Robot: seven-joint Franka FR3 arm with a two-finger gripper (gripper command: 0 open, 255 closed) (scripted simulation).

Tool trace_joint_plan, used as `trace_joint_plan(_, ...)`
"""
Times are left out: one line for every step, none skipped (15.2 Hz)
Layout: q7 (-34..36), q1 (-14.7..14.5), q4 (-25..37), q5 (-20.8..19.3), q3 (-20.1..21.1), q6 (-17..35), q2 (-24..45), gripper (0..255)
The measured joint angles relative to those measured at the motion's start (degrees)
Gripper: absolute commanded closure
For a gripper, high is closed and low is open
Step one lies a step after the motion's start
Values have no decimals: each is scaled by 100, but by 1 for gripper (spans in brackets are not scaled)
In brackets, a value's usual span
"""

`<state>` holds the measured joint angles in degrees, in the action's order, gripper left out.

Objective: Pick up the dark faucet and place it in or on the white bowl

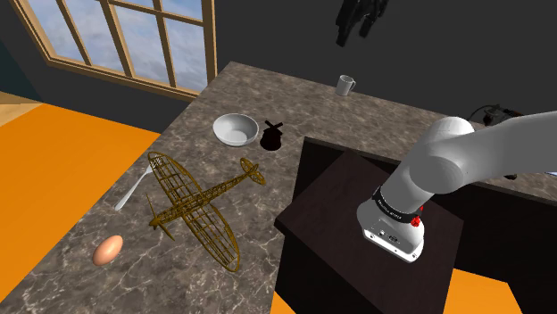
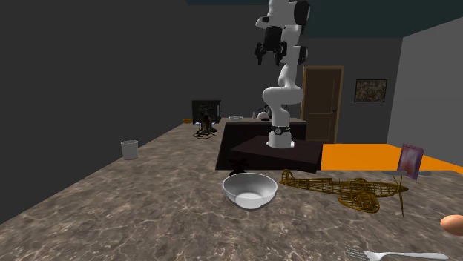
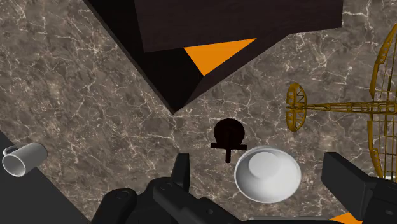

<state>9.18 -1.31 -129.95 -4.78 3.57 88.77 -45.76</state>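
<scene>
The gripper (image 3: 259, 167) hangs wide open and empty above the white bowl (image 3: 267, 173), the dark faucet (image 3: 228, 133) standing just beside it on the marble counter (image 3: 95, 95).

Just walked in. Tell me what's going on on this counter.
A white robot arm on a dark box stand holds its black two-finger gripper high above the brown marbled counter, fingers apart and holding nothing. Its target, the small dark faucet, stands on the counter beside the round white bowl, close to the stand's corner. The bowl is empty, so the pick-up has not begun. A gold wire-frame model plane lies further along the counter.
</scene>
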Motion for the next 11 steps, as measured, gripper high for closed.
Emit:
trace_joint_plan(0, 0, 0, 0, 0, 0, 0, 0)
trace_joint_plan(-12, 2, -97, -5, -24, 89, -16, 0)
trace_joint_plan(-28, 7, -261, -13, -59, 248, -31, 0)
trace_joint_plan(1, 0, -422, 4, -57, 444, -2, 0)
trace_joint_plan(-8, 9, -534, -2, -89, 656, 85, 0)
trace_joint_plan(-8, 11, -675, 3, -111, 837, 107, 0)
trace_joint_plan(-47, 28, -810, -18, -172, 1047, 165, 0)
trace_joint_plan(-61, 40, -936, -28, -210, 1284, 262, 0)
trace_joint_plan(-55, 40, -1117, -23, -230, 1508, 288, 0)
trace_joint_plan(-47, 38, -1233, -17, -244, 1720, 367, 0)
trace_joint_plan(-102, 65, -1371, -44, -316, 1939, 428, 0)
